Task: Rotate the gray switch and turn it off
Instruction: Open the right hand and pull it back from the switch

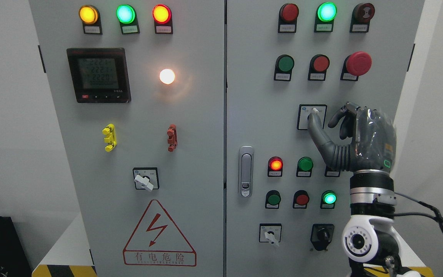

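Head view: right robot hand (331, 127) reaches up to the gray switch (312, 116) on the cabinet's right door (252, 115), below the red mushroom button (358, 63). Its thumb (315, 129) lies over the switch's white knob; the other fingers curl just beside it, apart from the panel. The hand looks loosely curled rather than clamped, though whether it truly pinches the knob cannot be told. One risk: with only the thumb bearing on it, the knob may slip instead of turning. Another: the wrist could brush the green button (305, 164) under the switch. The thumb hides most of the knob, so its position is unreadable. The left arm is out of sight.
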Motion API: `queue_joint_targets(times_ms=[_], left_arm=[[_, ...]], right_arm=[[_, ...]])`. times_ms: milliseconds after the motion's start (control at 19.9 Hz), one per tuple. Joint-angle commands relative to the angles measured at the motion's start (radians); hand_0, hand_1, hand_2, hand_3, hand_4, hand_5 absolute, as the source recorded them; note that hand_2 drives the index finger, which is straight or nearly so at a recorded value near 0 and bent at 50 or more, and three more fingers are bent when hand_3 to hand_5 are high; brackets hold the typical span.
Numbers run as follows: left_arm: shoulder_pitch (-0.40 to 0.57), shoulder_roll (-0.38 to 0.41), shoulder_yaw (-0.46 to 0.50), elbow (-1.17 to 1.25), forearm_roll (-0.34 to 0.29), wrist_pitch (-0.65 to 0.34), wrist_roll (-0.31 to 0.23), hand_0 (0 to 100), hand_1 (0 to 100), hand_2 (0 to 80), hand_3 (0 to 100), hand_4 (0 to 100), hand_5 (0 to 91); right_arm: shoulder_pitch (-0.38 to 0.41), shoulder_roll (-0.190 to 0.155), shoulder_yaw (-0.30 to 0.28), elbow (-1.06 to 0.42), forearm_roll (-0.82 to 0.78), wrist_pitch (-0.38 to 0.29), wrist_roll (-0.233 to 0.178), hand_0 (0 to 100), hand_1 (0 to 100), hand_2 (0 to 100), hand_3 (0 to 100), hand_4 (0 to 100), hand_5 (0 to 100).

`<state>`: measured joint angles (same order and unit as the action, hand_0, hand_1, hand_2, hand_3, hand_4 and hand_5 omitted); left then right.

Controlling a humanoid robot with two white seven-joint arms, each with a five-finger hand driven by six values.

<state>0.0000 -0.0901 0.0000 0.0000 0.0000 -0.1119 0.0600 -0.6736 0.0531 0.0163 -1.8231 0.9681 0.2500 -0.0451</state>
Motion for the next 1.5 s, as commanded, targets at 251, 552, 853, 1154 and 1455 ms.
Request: queue_joint_targets(times_ms=[251, 552, 853, 1154, 1455], left_arm=[[-0.009, 0.000, 0.008, -0.025, 0.020, 0.000, -0.002, 12, 39, 0.0, 0, 0, 0.0], [-0.009, 0.001, 0.008, -0.025, 0.020, 0.000, -0.002, 12, 39, 0.0, 0, 0, 0.0], [-0.009, 0.001, 0.008, -0.025, 0.020, 0.000, -0.002, 12, 39, 0.0, 0, 0, 0.0], [-0.009, 0.001, 0.008, -0.025, 0.020, 0.000, -0.002, 12, 39, 0.0, 0, 0, 0.0], [-0.009, 0.000, 0.008, -0.025, 0.020, 0.000, -0.002, 12, 39, 0.0, 0, 0, 0.0]], right_arm=[[0.123, -0.099, -0.018, -0.166, -0.008, -0.168, -0.113, 23, 36, 64, 98, 88, 87], [0.184, -0.177, -0.026, -0.206, -0.066, -0.314, -0.088, 28, 34, 55, 54, 39, 32], [0.232, -0.225, -0.039, -0.229, -0.103, -0.391, 0.014, 30, 19, 21, 26, 15, 10], [0.278, -0.300, -0.053, -0.246, -0.120, -0.393, 0.016, 24, 16, 11, 16, 7, 2], [0.315, -0.325, -0.059, -0.255, -0.141, -0.391, 0.014, 21, 16, 9, 15, 6, 0]])
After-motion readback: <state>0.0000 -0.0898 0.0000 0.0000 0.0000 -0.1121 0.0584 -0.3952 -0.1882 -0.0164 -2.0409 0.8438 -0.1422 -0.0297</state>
